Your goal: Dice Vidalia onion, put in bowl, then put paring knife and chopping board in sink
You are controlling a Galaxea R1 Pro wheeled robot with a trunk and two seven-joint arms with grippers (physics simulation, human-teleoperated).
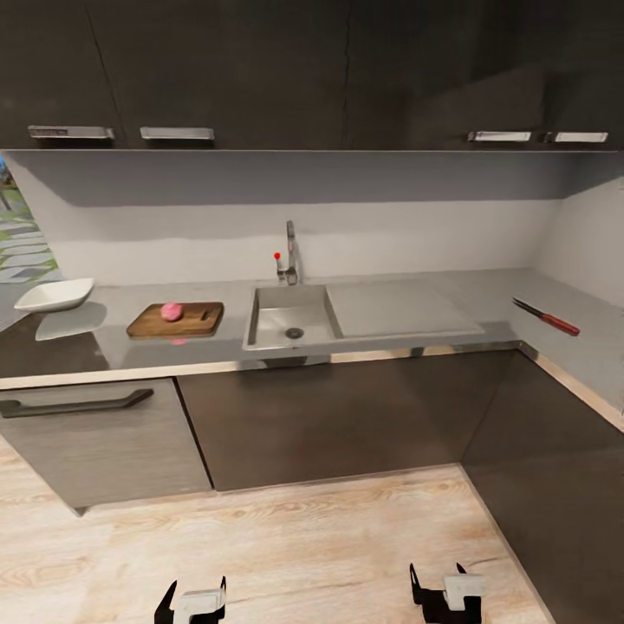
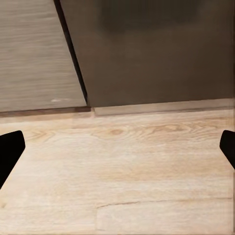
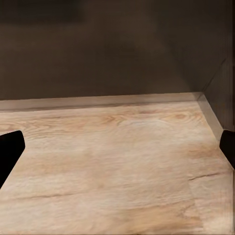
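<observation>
Both grippers, left (image 1: 191,601) and right (image 1: 447,592), are held low over the wood floor (image 1: 286,537) with fingers spread wide, nothing gripped. A pink onion (image 1: 172,311) is seen lying on the chopping board (image 1: 176,320), left of the sink (image 1: 291,319) (basin empty). Dicing is judged not yet begun. The knife (image 1: 546,317) rests far right on the countertop (image 1: 407,308); the bowl (image 1: 54,295) sits far left, empty.

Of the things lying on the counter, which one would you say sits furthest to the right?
The red-handled knife, alone on the right-hand counter run past the sink; the board and white bowl lie left of the sink.
</observation>
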